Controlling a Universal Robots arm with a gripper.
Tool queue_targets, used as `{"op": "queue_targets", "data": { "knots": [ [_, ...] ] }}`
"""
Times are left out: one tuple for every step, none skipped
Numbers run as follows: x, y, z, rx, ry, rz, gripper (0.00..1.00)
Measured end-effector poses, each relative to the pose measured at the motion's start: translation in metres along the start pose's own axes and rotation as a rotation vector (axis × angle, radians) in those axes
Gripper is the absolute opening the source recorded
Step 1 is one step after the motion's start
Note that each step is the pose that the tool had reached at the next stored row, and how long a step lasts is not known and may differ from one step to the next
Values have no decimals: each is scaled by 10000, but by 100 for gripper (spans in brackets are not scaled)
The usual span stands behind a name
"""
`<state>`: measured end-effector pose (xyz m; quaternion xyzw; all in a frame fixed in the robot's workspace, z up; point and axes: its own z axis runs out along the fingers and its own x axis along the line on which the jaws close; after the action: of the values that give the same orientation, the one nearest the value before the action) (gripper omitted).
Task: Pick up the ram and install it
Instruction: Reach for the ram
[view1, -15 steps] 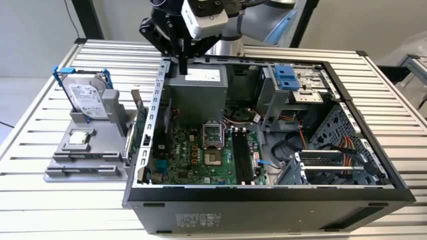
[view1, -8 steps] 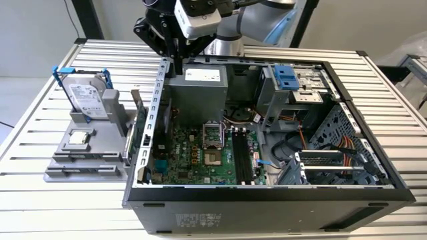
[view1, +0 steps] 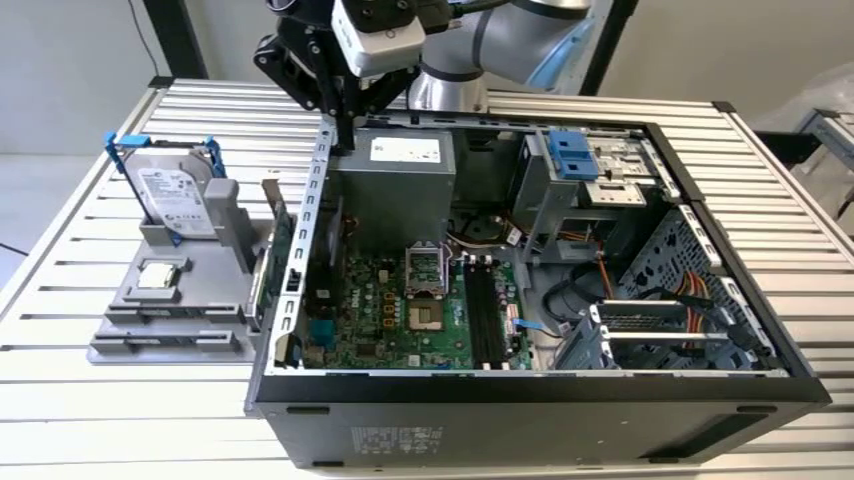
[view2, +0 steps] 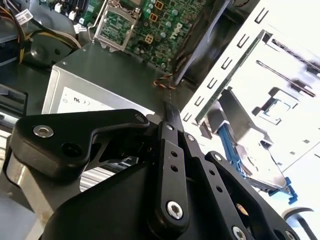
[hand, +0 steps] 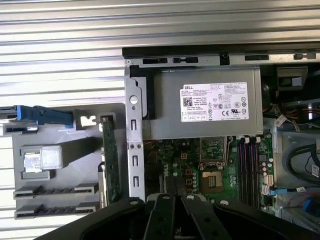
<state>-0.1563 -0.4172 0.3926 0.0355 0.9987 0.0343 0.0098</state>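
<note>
Hovering above the rear edge of the open computer case (view1: 534, 425), the tool (view1: 344, 135) is clenched on nothing, its fingers drawn together over the grey power supply (view1: 394, 195). The ram (view1: 275, 235) has already been picked up. It stands in the memory slots on the motherboard, at about five o'clock from the tool in the exterior view and apart from it. The hard drive (view1: 176, 195) in its blue frame and the square processor chip (view1: 160, 275) sit in the grey holder on the counter, toward nine o'clock from the ram. On the motherboard (view1: 387, 320), the black memory slots (view1: 483, 320) look filled. By my judgement the task looks done, with both the pick and the seating complete.
</note>
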Motion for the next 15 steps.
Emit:
{"op": "queue_targets", "data": {
  "knots": [
    [12, -1, -1, 0, 1, 0, 0],
    [24, -2, -1, 1, 1, 0, 0],
    [37, -3, -1, 0, 0, 0, 0],
    [49, -3, -1, 0, 0, 0, 0],
    [60, -4, -1, 0, 1, 0, 0],
    [70, -5, -2, 0, 3, 0, 0],
    [81, -6, -2, 1, 6, 1, 0],
    [92, -7, -2, 1, 8, 1, 0],
    [104, -7, -3, 1, 12, 1, 0],
    [116, -8, -3, 2, 16, 2, 0],
    [127, -9, -3, 2, 22, 2, 0],
    [139, -10, -3, 2, 28, 3, 0],
    [151, -11, -3, 3, 34, 3, 0],
    [162, -11, -4, 3, 41, 3, 0],
    [174, -12, -4, 4, 46, 4, 0]
  ]
}}
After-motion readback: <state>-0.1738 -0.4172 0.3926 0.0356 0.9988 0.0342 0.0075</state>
